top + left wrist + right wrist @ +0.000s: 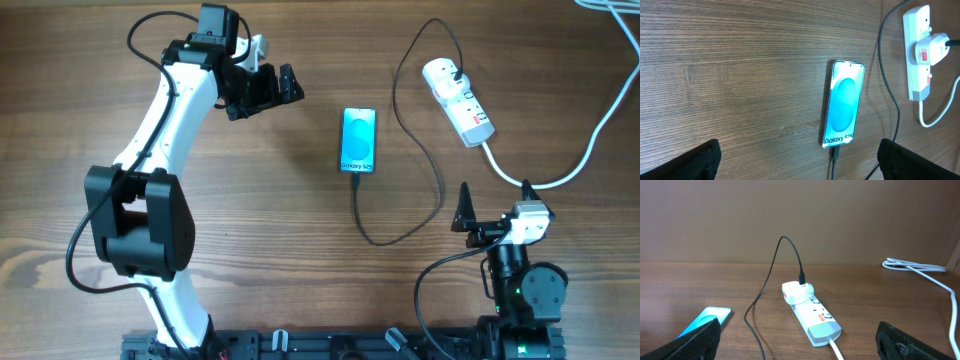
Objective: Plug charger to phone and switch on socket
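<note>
The phone (pixel 358 140) lies flat mid-table, its cyan screen lit. The charger (pixel 438 185), a thin black cable, has its connector in the phone's near end and loops round to its white plug head (pixel 446 72), which sits in the socket (pixel 462 108), a white power strip. My left gripper (pixel 270 85) is open and empty, left of the phone. My right gripper (pixel 468 222) is open and empty, near the front right. In the left wrist view I see the phone (pixel 844 104), the connector (pixel 835 153) and the socket (pixel 918 50). In the right wrist view I see the socket (pixel 812 317) and the phone (pixel 710 316).
The socket's thick white cord (pixel 600 130) runs from the strip's near end, past my right gripper, off the back right corner. It also shows in the right wrist view (pixel 920 267). The wooden table (pixel 300 220) shows bare wood round the phone.
</note>
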